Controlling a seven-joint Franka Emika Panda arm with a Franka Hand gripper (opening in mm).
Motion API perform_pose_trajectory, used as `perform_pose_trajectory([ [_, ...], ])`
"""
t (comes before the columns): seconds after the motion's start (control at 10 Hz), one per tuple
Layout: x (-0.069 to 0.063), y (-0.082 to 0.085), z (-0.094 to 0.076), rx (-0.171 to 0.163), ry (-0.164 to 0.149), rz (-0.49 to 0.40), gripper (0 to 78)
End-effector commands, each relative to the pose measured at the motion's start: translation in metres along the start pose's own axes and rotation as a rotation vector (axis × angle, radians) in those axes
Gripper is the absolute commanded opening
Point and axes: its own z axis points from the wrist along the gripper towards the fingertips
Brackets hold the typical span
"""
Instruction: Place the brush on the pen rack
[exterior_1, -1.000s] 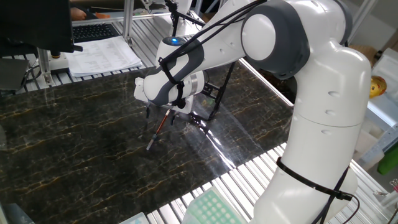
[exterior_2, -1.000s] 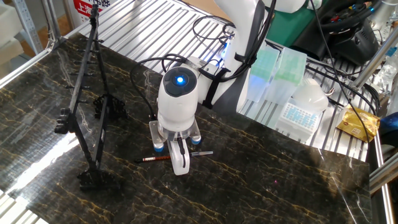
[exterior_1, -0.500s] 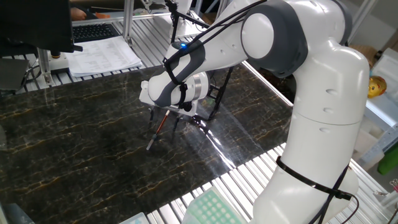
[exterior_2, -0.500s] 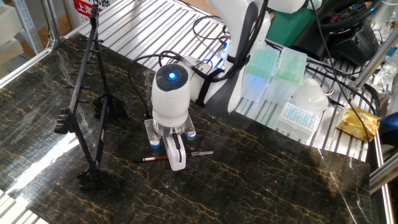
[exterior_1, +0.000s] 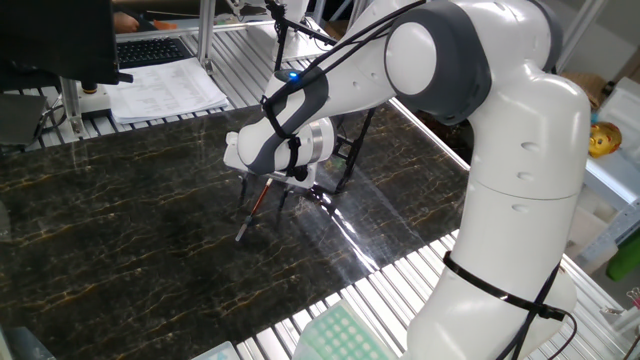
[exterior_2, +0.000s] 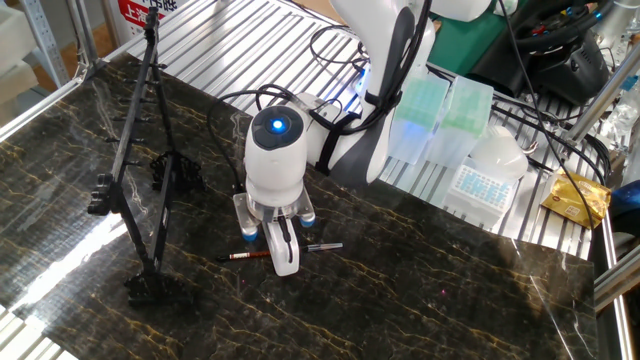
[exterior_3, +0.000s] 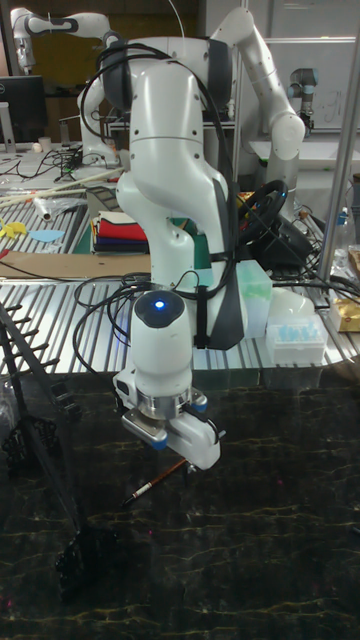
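The brush (exterior_2: 268, 254) lies flat on the dark marbled bench (exterior_2: 420, 300), mid-surface, well apart from the black pen rack (exterior_2: 140, 160) standing toward one side edge. The end effector (exterior_2: 284, 258) straddles the brush's middle, fingers down on either side; they do not clench it. Behind the bench's far edge, on ribbed metal, sit green pipette-tip boxes (exterior_2: 440, 110) and looping cables (exterior_2: 330, 50). Papers (exterior_1: 165, 90) and a keyboard (exterior_1: 150, 48) lie beyond another edge.
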Motion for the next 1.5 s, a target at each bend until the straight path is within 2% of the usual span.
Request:
perform_pose_trajectory([
  [0.1, -0.0013, 0.0016, 0.0018, 0.002, -0.010, 0.000, 77.4],
  [1.0, -0.0011, 0.0017, 0.0032, 0.014, -0.024, -0.003, 77.4],
  [1.1, -0.0011, 0.0017, 0.0032, 0.014, -0.024, -0.003, 1.1],
  [1.5, -0.0011, 0.0017, 0.0032, 0.014, -0.024, -0.003, 1.1],
])
